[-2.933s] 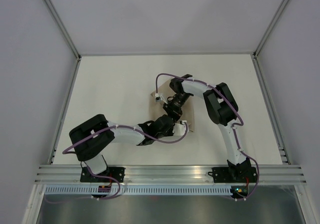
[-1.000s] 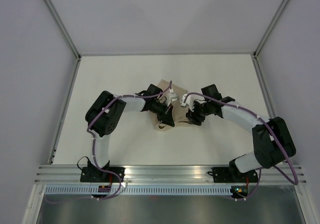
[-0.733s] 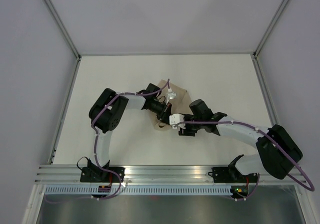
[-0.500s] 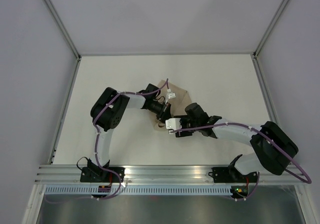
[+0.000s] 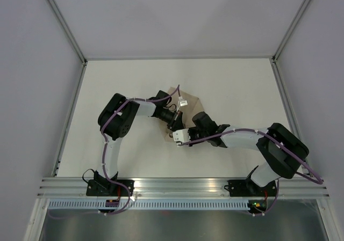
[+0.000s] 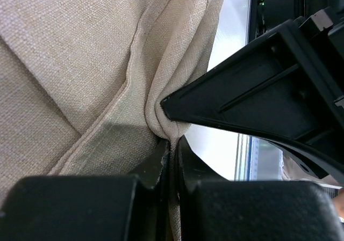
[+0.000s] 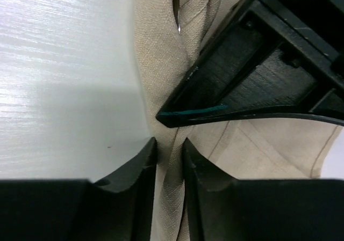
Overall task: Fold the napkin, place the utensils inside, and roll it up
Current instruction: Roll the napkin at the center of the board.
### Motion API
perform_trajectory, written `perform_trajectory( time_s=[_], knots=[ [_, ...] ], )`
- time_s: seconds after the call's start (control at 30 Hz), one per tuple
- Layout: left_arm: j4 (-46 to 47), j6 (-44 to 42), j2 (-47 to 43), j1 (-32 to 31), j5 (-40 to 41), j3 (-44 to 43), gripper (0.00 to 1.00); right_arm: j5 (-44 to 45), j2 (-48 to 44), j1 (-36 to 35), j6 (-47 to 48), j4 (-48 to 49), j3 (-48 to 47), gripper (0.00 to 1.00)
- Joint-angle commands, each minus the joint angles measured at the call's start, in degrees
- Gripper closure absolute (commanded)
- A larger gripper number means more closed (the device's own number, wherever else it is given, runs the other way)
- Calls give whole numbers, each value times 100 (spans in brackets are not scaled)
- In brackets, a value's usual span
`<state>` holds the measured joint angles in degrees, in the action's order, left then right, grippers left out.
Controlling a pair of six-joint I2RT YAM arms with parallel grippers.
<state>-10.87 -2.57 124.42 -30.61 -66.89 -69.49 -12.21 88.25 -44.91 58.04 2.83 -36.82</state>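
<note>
The tan napkin (image 5: 192,104) lies bunched at the table's middle, mostly under both arms. In the left wrist view the napkin (image 6: 80,53) fills the left half of the frame, and my left gripper (image 6: 173,147) is shut on a raised fold of it. In the right wrist view my right gripper (image 7: 168,150) is closing on a fold of the napkin (image 7: 161,64) at its edge. The two grippers meet tip to tip: the left gripper (image 5: 173,127) sits just behind the right gripper (image 5: 174,138). The fork is hidden.
The white table (image 5: 123,80) is walled by grey panels, with a metal rail (image 5: 183,184) along the near edge. The right gripper's black finger (image 6: 258,90) crosses the left wrist view; the left gripper's finger (image 7: 258,74) crosses the right wrist view.
My right arm has swung from the napkin's right side to its near-left edge, meeting the left gripper. The left gripper has stayed on the napkin, which is now more bunched.
</note>
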Motion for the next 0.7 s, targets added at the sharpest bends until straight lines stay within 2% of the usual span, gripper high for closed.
perform_trajectory(
  time_s=[0.0, 0.1, 0.33, 0.47, 0.67],
  knots=[
    [-169, -227, 135, -33, 36, -29, 98, 43, 272, -1, 111, -563, -229, 71],
    [-169, -253, 4, -33, 71, -20, 96, -106, 342, -1, 102, -1134, -422, 75],
    [111, -86, -558, -33, 308, 137, 72, -905, 702, 210, 85, -2654, -1169, 80],
    [498, 195, -910, -24, 431, 322, 67, -1503, 1132, 569, 172, -3594, -1844, 82],
    [1025, 599, -1437, 81, 1124, 603, 66, -2215, 1721, 957, 445, -4641, -2610, 83]
  ],
)
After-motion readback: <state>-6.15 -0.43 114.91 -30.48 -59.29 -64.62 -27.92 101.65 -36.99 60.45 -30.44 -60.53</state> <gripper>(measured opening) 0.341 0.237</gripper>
